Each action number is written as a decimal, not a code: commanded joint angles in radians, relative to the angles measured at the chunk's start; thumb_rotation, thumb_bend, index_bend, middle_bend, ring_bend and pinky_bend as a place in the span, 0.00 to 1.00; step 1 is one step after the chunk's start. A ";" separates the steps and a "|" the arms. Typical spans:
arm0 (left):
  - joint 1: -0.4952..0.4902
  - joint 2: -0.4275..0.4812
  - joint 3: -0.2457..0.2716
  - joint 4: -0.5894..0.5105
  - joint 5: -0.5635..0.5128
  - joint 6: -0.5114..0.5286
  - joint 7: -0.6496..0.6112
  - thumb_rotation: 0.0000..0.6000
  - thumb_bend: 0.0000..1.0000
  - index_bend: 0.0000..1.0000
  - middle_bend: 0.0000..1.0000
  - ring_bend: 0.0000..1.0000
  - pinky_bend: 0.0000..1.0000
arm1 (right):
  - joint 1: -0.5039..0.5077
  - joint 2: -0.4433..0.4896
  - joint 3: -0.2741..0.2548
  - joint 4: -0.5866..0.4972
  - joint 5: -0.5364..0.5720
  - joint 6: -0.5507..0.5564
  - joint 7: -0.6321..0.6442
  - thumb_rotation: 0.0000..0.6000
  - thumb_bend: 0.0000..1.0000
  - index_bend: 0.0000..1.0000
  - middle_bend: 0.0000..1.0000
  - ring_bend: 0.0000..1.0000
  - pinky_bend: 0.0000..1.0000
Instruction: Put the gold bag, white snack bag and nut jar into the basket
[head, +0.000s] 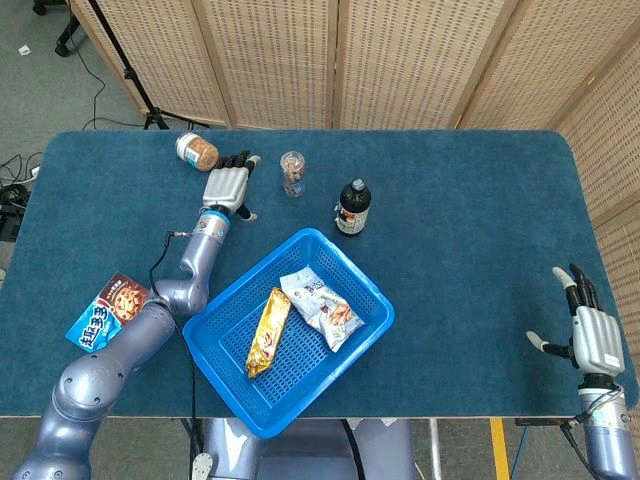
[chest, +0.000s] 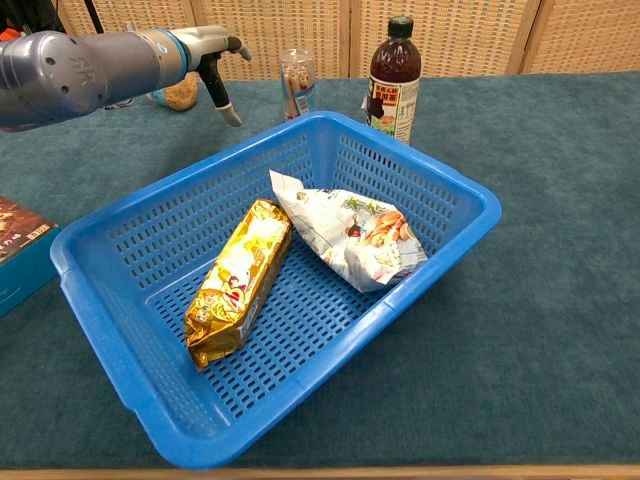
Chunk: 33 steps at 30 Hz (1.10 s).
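Observation:
The blue basket (head: 245, 281) (chest: 415, 160) sits at the table's near middle. Inside it lie the gold bag (head: 268, 331) (chest: 233, 285) and, to its right, the white snack bag (head: 322, 308) (chest: 350, 232). On its side at the far left lies the nut jar (head: 197, 152) (chest: 182, 93), partly hidden behind my forearm in the chest view. My left hand (head: 229, 184) (chest: 208, 42) hovers just right of the jar, fingers spread, holding nothing. My right hand (head: 594, 337) is open at the table's near right edge.
A dark bottle (head: 351, 207) (chest: 394, 78) and a small clear jar (head: 292, 172) (chest: 298, 80) stand behind the basket. A blue snack box (head: 107, 307) (chest: 15, 250) lies at the near left. Folding screens stand behind the table.

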 joint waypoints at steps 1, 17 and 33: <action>-0.032 -0.046 -0.012 0.065 0.034 -0.034 -0.049 1.00 0.07 0.00 0.00 0.00 0.05 | 0.001 0.001 0.000 0.003 0.002 -0.007 0.009 1.00 0.16 0.09 0.00 0.00 0.28; -0.104 -0.130 -0.001 0.240 0.165 -0.068 -0.213 1.00 0.08 0.00 0.00 0.00 0.05 | 0.003 0.001 0.008 0.033 0.033 -0.038 0.035 1.00 0.16 0.09 0.00 0.00 0.28; -0.127 -0.132 0.020 0.259 0.251 -0.049 -0.314 1.00 0.09 0.00 0.00 0.00 0.05 | 0.001 0.001 0.013 0.039 0.039 -0.041 0.042 1.00 0.16 0.09 0.00 0.00 0.28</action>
